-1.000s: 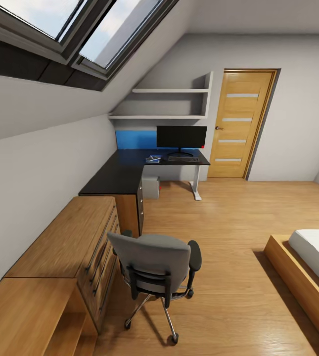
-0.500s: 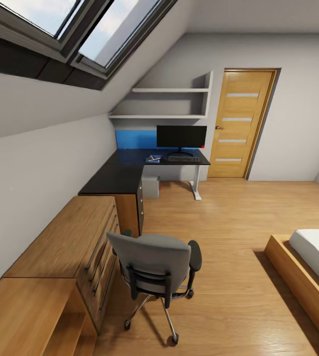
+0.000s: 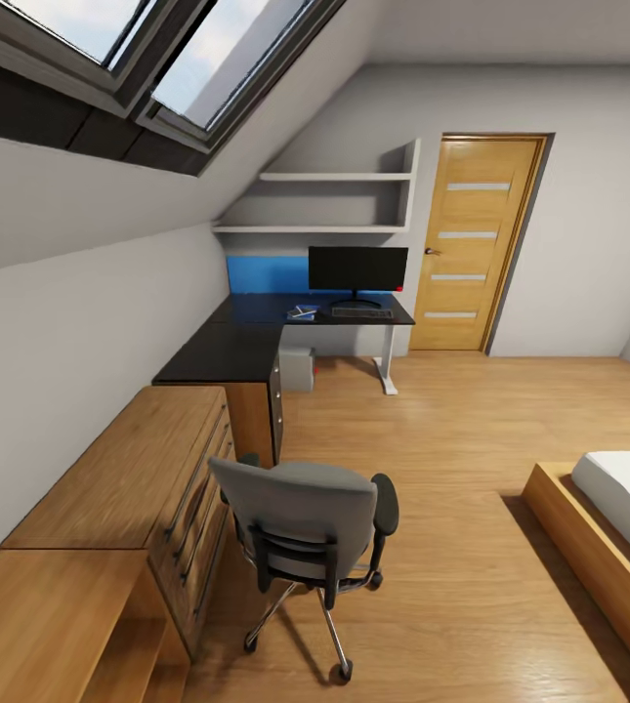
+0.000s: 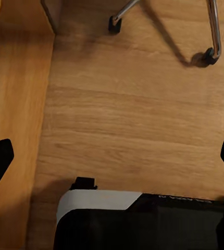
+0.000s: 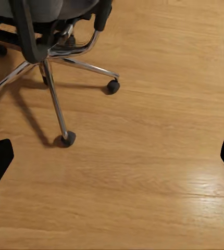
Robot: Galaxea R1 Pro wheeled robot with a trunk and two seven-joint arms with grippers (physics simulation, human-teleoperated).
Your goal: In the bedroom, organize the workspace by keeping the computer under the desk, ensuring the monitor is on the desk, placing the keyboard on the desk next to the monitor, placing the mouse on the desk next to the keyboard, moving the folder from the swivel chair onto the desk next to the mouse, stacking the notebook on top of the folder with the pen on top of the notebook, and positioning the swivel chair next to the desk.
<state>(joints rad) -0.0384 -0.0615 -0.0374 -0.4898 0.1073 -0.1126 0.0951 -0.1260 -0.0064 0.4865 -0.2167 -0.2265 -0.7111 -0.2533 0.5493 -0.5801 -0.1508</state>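
The bedroom is seen from the head view, with a light wood floor (image 3: 451, 439) and a skylight (image 3: 158, 59) set in the sloped ceiling. The desk (image 3: 246, 342) is located at the far wall corner, beside a wooden door (image 3: 471, 244). The monitor (image 3: 357, 269) is positioned upright on the desk's far right section, along its back edge. The keyboard (image 3: 361, 313) is placed directly in front of the monitor, near the front edge. A small blue item, taken to be the folder (image 3: 302, 312), is seen left of the keyboard; finer detail cannot be resolved. The computer (image 3: 299, 369) is located under the desk, on the floor. The swivel chair (image 3: 305, 532) is positioned well apart from the desk, just beside a light wooden drawer chest (image 3: 129, 478). A bed (image 3: 617, 517) is seen at the right.

In the left wrist view, the left gripper (image 4: 112, 156) is shown with fingers spread wide apart above bare floor. In the right wrist view, the right gripper (image 5: 112, 156) is likewise shown spread apart, empty, near the chair's castors (image 5: 69, 138).
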